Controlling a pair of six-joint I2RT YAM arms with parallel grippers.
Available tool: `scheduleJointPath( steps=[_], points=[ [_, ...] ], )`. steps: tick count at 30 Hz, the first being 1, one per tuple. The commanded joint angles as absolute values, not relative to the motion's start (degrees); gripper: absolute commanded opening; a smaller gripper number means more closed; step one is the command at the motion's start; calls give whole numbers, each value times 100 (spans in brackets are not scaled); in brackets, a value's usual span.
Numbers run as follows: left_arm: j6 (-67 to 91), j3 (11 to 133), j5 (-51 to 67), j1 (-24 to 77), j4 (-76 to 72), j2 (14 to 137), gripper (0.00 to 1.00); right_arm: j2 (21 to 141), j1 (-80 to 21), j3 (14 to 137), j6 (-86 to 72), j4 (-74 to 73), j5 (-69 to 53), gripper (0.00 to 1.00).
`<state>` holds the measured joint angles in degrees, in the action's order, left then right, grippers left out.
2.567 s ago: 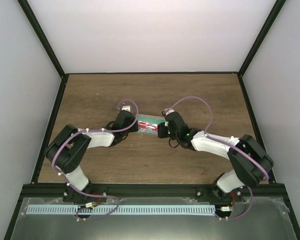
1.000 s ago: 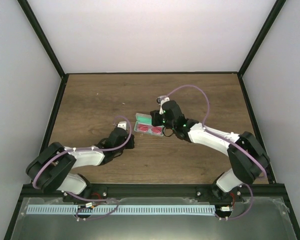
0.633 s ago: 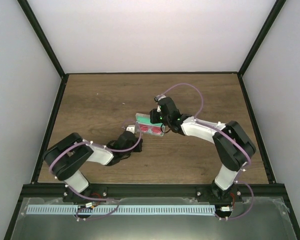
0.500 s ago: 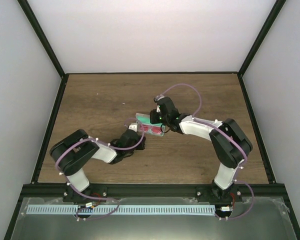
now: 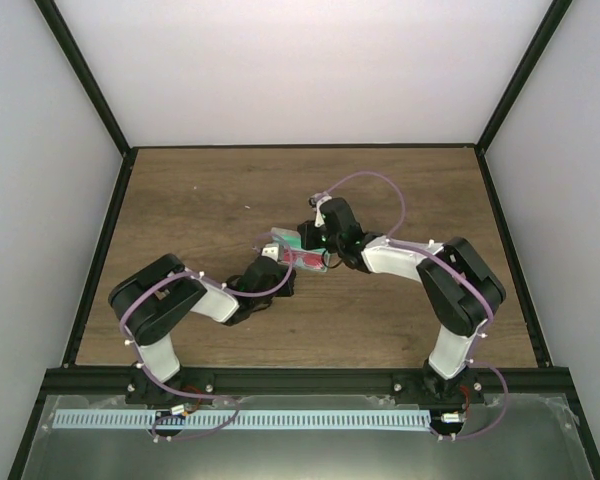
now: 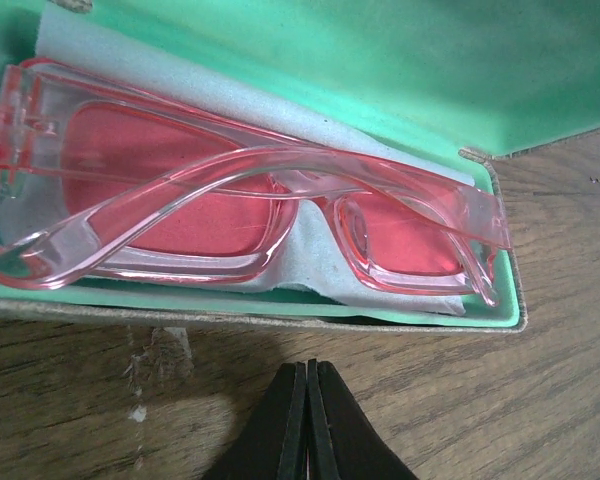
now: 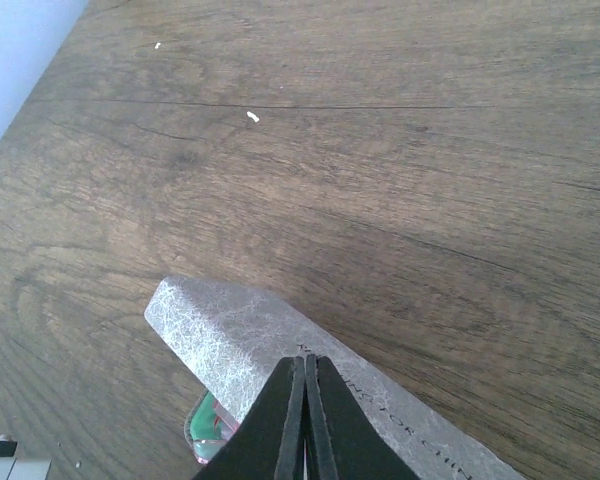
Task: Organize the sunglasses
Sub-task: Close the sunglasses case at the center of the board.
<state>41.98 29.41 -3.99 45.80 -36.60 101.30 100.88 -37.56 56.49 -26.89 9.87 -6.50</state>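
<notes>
The sunglasses [image 5: 302, 261], with a translucent red frame and red lenses, lie folded in the open grey case [image 5: 286, 240], on the pale blue cloth [image 6: 310, 262] over its green lining [image 6: 430, 60]. The left wrist view shows them close up [image 6: 230, 200]. My left gripper [image 6: 308, 366] is shut and empty, on the wood just short of the case's near rim; it also shows in the top view [image 5: 278, 268]. My right gripper [image 7: 305, 362] is shut, its tips against the grey outside of the raised lid [image 7: 230, 335], behind the case [image 5: 313, 240]. A corner of the sunglasses [image 7: 208, 432] peeks out under the lid.
The wooden table [image 5: 180, 200] is ringed by a black frame [image 5: 300, 147] and pale walls. Both arms meet at the case near the table's middle. Purple cables loop over each forearm.
My left gripper has moved from the case's left end down to its front rim. My right gripper has shifted slightly left behind the lid. The case has barely moved.
</notes>
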Motion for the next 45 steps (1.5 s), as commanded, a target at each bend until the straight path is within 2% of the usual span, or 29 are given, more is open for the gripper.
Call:
scheduleJointPath(
  steps=[1,12,19,32,38,41,43,45],
  points=[
    [4210,2830,-444,4614,-3271,10229,4,10391,-3820,5175,-2800,731,-1039,3],
    [4625,2546,-1554,5145,-3206,9984,4,10520,-3874,4889,-2905,985,-1047,3],
    [4774,2587,-1734,5275,-3274,10129,4,10374,-3963,4471,-2990,1207,-958,3],
    [4911,2013,-2187,5295,-3192,9309,4,10448,-4040,4224,-3121,1482,-1015,3],
    [4706,1868,-2243,5305,-2993,8670,6,9854,-4134,4223,-3098,1433,-968,4],
    [4464,1881,-2338,5314,-2646,8156,15,9283,-4166,4127,-3093,1423,-858,7],
    [4299,1928,-2419,5315,-2237,7704,30,8912,-4174,4026,-3087,1411,-764,17],
    [4110,2038,-2478,5317,-1790,7250,53,8576,-4175,3917,-3047,1371,-600,34]
  ],
)
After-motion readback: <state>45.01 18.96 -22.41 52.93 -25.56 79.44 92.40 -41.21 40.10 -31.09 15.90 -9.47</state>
